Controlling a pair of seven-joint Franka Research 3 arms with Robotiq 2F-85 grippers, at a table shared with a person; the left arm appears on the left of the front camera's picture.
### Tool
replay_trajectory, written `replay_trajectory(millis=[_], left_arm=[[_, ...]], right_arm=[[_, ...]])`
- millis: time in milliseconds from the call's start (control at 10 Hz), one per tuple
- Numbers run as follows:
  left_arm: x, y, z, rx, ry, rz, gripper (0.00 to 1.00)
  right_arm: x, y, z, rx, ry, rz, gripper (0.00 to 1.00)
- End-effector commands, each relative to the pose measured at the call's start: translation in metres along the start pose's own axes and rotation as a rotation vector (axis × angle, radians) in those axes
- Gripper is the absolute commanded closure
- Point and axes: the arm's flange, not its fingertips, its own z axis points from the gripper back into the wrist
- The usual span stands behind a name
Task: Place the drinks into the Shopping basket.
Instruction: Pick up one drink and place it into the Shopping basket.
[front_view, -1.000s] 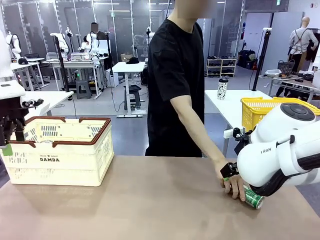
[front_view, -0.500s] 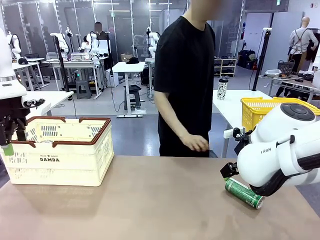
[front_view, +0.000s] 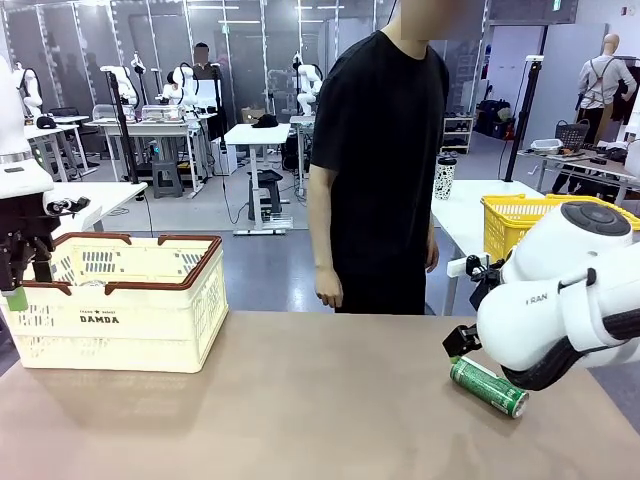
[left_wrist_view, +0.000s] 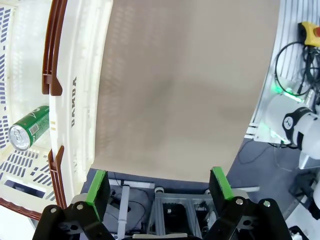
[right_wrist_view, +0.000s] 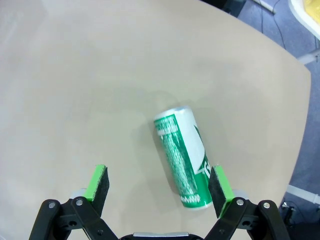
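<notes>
Standing by the table (front_view: 300, 410), I see one green can (front_view: 488, 387) lying on its side near the right end, just under the bulk of the right arm. From the front that arm's pincer shows beside its white casing. The right wrist view looks down on it at a slant. There the right gripper (right_wrist_view: 160, 181) has its green pads spread wide with nothing between them. The can lies on the bare tabletop, slanted, with one end just beside one pad. I cannot tell whether it touches that pad.

At the left end sits the Shopping basket (front_view: 110, 320), cream lattice with a brown rim and "DAMDA" on its side. From the front its wall screens the inside. The left wrist view peers over the rim onto the basket floor, where a second green can (left_wrist_view: 29, 128) lies on its side close to the lettered wall. The left gripper (left_wrist_view: 159, 184) hangs by the basket's near corner, jaws spread and holding nothing.

A person (front_view: 380, 170) in a black shirt stands at the far edge, arms hanging, hands well clear of the table. Behind them a yellow basket (front_view: 520, 222) and a spotted tumbler (front_view: 445, 177) sit on another table.
</notes>
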Motion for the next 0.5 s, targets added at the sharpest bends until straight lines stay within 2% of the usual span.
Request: replay_trajectory(millis=[0,400], left_arm=[[0.002,-0.001,0.004,0.001,0.009,0.018,0.00],[0.002,-0.001,0.004,0.001,0.009,0.018,0.00]], right_arm=[[-0.006,-0.014,0.040,-0.009,0.094,0.153,0.00],[0.007,-0.035,0.037,0.019,0.194,0.277,0.00]])
